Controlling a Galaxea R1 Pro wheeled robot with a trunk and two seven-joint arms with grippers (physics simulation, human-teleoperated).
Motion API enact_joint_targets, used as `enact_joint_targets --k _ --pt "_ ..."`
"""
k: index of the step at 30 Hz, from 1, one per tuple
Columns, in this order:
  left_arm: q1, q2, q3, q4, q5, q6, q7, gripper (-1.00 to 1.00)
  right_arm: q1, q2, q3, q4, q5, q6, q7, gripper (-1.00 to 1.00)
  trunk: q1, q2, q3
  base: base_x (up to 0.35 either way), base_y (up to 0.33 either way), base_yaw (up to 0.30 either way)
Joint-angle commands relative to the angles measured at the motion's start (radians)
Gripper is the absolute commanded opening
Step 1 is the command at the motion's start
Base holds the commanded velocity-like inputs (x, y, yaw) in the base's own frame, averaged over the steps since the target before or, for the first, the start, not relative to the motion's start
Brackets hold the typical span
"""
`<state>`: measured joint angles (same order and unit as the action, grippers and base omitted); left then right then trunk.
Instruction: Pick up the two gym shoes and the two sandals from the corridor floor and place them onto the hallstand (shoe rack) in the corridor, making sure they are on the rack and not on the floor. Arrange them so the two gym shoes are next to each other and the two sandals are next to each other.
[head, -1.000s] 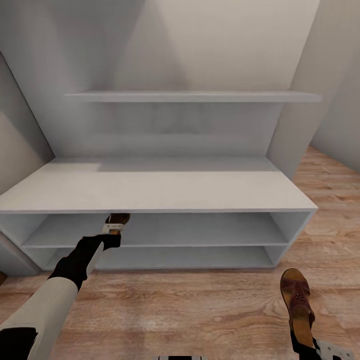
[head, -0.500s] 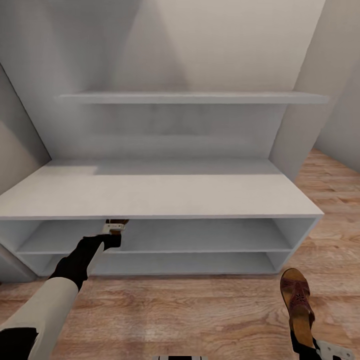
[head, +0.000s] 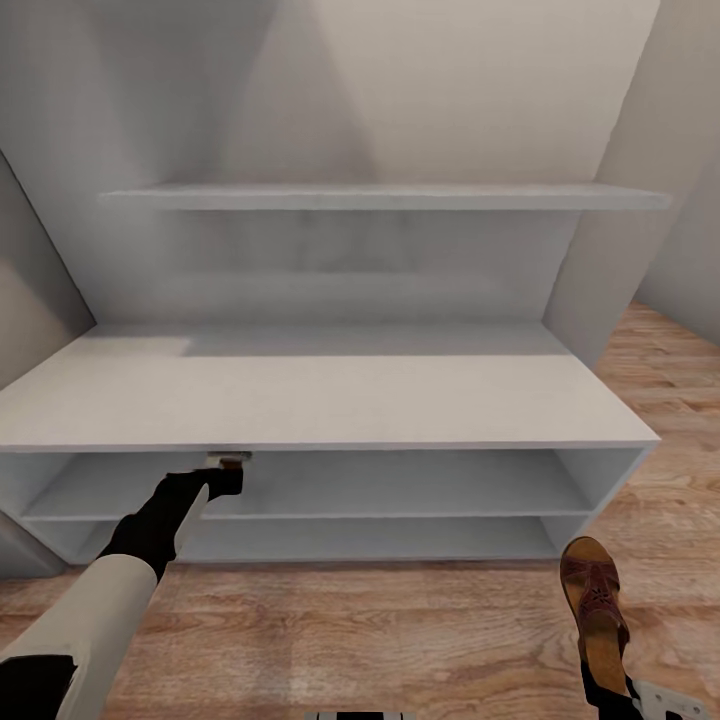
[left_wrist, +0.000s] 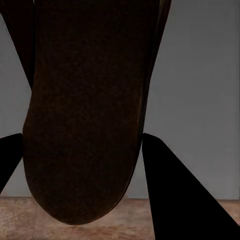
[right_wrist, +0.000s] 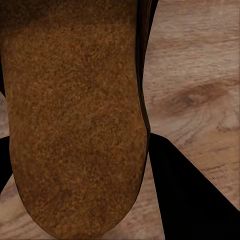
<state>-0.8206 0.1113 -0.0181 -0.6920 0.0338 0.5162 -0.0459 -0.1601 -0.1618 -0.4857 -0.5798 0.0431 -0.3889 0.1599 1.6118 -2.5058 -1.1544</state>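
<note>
Left gripper (left_wrist: 80, 150) clamped on sandal (left_wrist: 85, 110), reaching under bench top into upper shoe shelf of rack (head: 330, 400), left of centre in head view. Sandal's long axis runs straight out from fingers into shelf.

Right gripper (right_wrist: 80, 150) grips second sandal (head: 597, 610), lower right, over floor (head: 400, 630), short of rack.

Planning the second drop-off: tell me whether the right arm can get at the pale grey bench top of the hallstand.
Probably yes: the bench top lies bare and open from above, and the right gripper, clamping the brown leather sandal, hangs over the wood-plank floor in front.
</note>
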Motion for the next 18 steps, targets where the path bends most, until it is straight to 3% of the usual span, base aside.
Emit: enact_joint_targets --k 1,18 --pt "-0.001 0.001 -0.002 -0.002 0.0 0.005 -0.003 -1.0 -0.001 0.001 -0.007 0.001 0.001 -0.002 0.009 -1.0 0.0 0.0 -0.001 0.019 0.0 0.0" --pt "0.0 -0.001 -0.012 -0.001 -0.001 0.003 -0.005 -1.0 -0.001 0.001 -0.007 0.001 0.001 -0.002 0.009 -1.0 0.0 0.0 -0.001 0.001 0.0 0.0"
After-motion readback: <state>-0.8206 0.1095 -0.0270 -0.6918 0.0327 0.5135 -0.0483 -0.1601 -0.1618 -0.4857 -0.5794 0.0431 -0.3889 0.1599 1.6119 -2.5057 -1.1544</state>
